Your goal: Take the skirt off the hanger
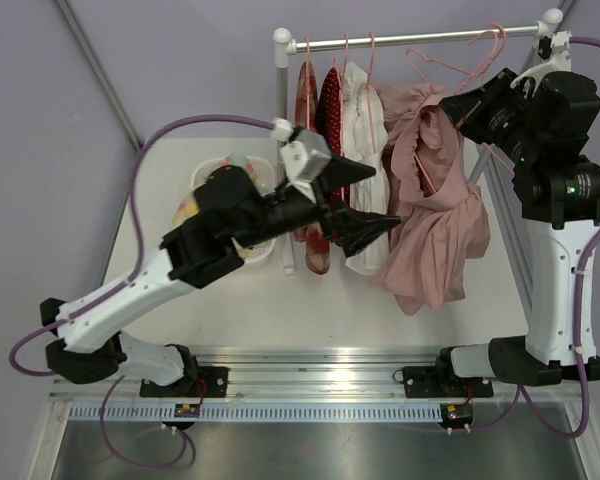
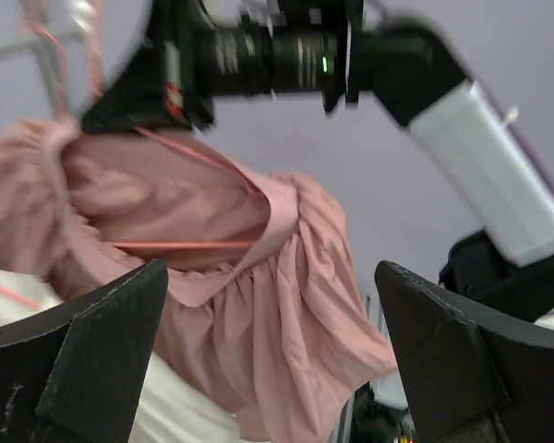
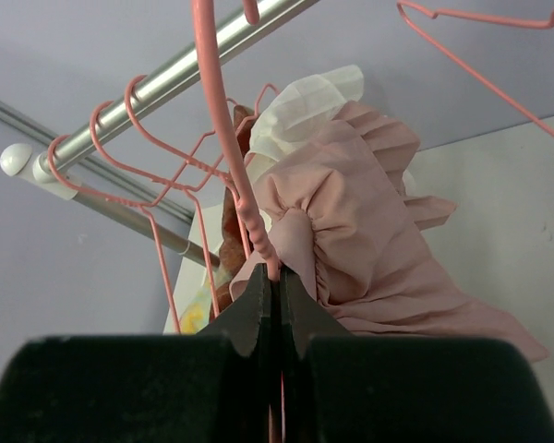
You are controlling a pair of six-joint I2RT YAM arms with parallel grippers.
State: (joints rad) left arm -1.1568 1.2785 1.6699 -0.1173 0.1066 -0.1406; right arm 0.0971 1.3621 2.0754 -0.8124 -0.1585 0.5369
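Nearest me, L arm reaches across the table [image 1: 310, 310]. The left gripper [image 1: 382, 200] is spread as wide as it goes, nothing in it, tips just beside the skirt's left edge. From its own cam the two fingers [image 2: 92, 360] frame the cloth w/o touching it.

Skirt [image 1: 435, 240] is pink and gathered, and hangs bunched off a thin pink wire hanger [image 3: 226, 138]. The waistband is draped over the wire, lower part sagging toward the table.

Further back, the right gripper [image 3: 275, 286] is clamped tight on the hanger wire just under the neck, holding it up near the rail [image 1: 420, 40]. Can't tell if the hook is on the rail or off.

Handling, my read: light, thin, v. floppy fabric – no stiffness, it will drape and stretch rather than lift as one piece. A shallow pinch probably slips. Best hold looks like the thick gathered waistband fold on the L side, pulled down and away from the wire – the snag risk is the hanger's end.

Behind: other garments [image 1: 325, 110], red and white, hang on the same rail.
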